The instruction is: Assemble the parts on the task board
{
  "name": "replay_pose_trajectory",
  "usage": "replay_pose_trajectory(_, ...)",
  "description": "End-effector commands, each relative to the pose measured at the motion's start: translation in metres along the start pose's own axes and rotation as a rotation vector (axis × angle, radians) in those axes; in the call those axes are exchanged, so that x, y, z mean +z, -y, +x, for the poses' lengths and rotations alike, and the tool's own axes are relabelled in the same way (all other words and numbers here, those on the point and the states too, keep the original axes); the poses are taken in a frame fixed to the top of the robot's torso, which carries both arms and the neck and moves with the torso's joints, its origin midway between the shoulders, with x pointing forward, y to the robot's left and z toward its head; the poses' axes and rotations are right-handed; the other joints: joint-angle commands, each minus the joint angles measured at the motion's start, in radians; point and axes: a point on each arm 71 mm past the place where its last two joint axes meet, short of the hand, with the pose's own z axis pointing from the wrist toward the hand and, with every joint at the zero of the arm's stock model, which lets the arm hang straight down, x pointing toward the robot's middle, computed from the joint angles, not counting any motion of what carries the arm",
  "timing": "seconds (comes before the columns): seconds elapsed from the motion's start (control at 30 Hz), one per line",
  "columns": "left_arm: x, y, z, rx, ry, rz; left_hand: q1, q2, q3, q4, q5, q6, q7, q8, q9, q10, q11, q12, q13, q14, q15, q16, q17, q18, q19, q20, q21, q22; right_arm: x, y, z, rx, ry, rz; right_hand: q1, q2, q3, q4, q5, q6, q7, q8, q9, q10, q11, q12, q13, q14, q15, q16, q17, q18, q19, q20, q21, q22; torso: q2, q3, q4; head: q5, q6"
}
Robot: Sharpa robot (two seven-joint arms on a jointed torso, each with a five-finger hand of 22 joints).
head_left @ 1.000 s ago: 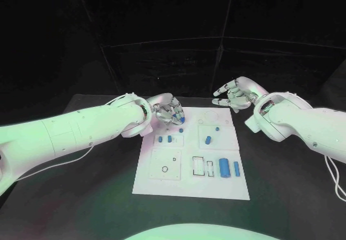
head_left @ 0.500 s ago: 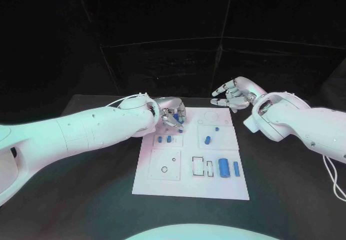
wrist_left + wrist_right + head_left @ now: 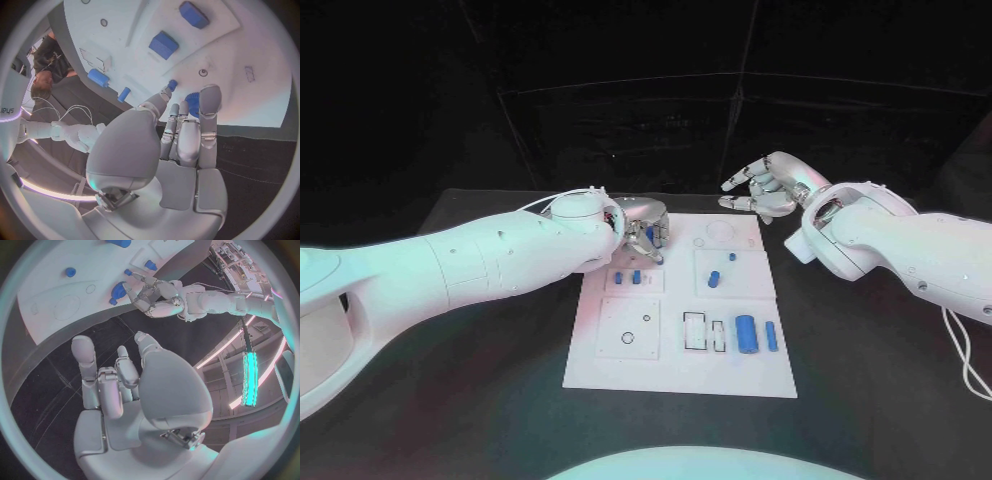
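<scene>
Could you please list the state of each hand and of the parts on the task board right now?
Left hand: over the board's far left corner, fingers around a blue gear-like part.
Right hand: raised beyond the board's far edge, holding nothing.
Task board: flat on the table.
Long blue parts: lying flat.

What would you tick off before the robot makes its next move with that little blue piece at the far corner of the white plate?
1. Left hand is over the far left corner of the task board: ok.
2. Blue gear-like part sits at the left hand's fingers: ok.
3. Part firmly held, not just touched: cannot tell.
4. Right hand is off the board's far edge, holding nothing, out of the way: ok.
5. The large blue cylinder lies apart from the left hand: ok.
6. Where this part belongs on the board: cannot tell.
</scene>
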Motion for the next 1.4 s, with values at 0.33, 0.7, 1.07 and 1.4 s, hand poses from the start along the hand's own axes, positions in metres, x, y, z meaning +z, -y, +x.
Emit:
replay_pose_trajectory(0.33,0.001,0.001,0.008,0.028,-0.072,-0.022,-0.003,0.013,0.017,0.001,-0.005,0.025,-0.001,-0.014,-0.013,0.028,-0.002,-0.021,-0.019,0.009,-0.002,0.006,-0.004,-0.021,0.018,-0.001,0.024,0.023,0.001,-0.002,0.0,-0.001,-0.001,-0.013,0.005,-0.003,-0.002,0.002,0.007,-0.002,-0.003,0.004,-0.002,0.001,0.001,-0.003,0.0,0.102,0.003,0.002,0.263,0.008,-0.001,-0.003,-0.004,-0.003,-0.001,0.0004,0.0009,-0.002,-0.004)
replay_pose_trajectory(0.7,0.004,0.004,0.012,0.026,-0.075,-0.027,0.003,0.021,0.038,-0.003,-0.005,0.044,-0.002,-0.027,-0.026,0.05,-0.004,-0.04,-0.037,0.014,-0.004,0.008,-0.007,-0.024,0.026,-0.003,0.036,0.037,0.002,-0.003,0.001,0.0,-0.003,-0.016,0.005,0.002,0.001,0.005,0.01,-0.001,-0.007,0.005,-0.001,0.002,-0.01,-0.004,0.001,0.065,-0.015,-0.112,0.122,0.009,0.001,-0.015,-0.004,-0.003,0.0,0.0006,-0.0001,-0.002,-0.005)
replay_pose_trajectory(1.07,0.006,0.005,0.014,0.025,-0.08,-0.028,0.009,0.024,0.055,-0.008,-0.005,0.051,-0.002,-0.035,-0.032,0.059,-0.005,-0.052,-0.043,0.016,-0.005,0.008,-0.009,-0.025,0.028,-0.004,0.04,0.042,0.002,-0.003,0.001,0.0,-0.005,-0.015,0.005,0.002,0.002,0.005,0.011,-0.001,-0.007,0.005,-0.001,0.002,-0.011,-0.004,0.001,0.066,-0.016,-0.115,0.119,0.009,0.001,-0.016,-0.005,-0.003,-0.001,0.001,0.0012,-0.005,-0.006)
replay_pose_trajectory(1.4,0.007,0.004,0.016,0.026,-0.098,-0.035,0.026,0.04,0.106,-0.024,-0.005,0.082,-0.007,-0.04,-0.041,0.096,-0.012,-0.069,-0.043,0.019,-0.01,0.011,-0.009,-0.027,0.036,-0.008,0.057,0.062,0.002,-0.004,0.002,0.0,-0.006,-0.017,0.006,0.003,0.003,0.005,0.013,-0.001,-0.008,0.005,-0.001,0.002,-0.011,-0.004,0.002,0.066,-0.016,-0.115,0.118,0.009,0.001,-0.017,-0.005,-0.003,-0.001,0.0007,0.0005,-0.005,-0.005)
